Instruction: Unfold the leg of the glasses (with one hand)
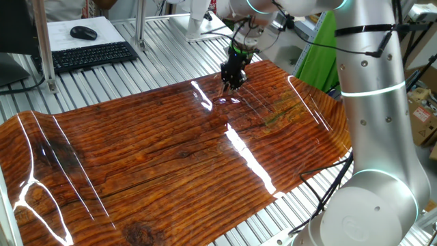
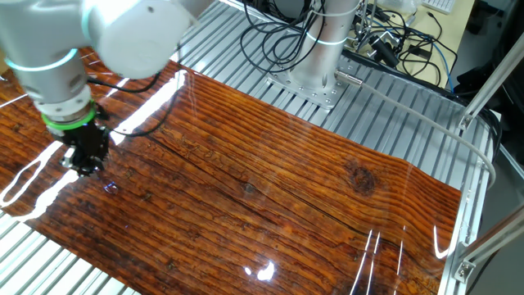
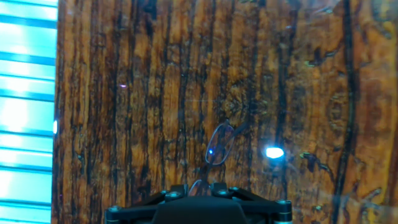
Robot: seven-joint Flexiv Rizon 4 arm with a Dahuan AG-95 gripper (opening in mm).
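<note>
The glasses [image 3: 219,144] are thin wire-framed with clear lenses. In the hand view one lens stands out over the wood and the other lens sits between my fingertips [image 3: 179,188]. My black gripper [image 3: 199,188] has its jaws drawn close on that near part of the glasses. In one fixed view the gripper [image 1: 232,83] points down at the far side of the wooden board, with the glasses [image 1: 229,100] as a faint glint just below it. In the other fixed view the gripper [image 2: 86,166] is at the left, with the glasses [image 2: 109,188] beside its tip. I cannot make out the leg.
The wood-grain board [image 1: 150,164] covers the slatted metal table, with bright glare streaks [image 1: 249,160] on it. A keyboard [image 1: 89,56] and mouse [image 1: 83,32] lie at the back left. Cables and the arm's base [image 2: 315,78] stand behind the board.
</note>
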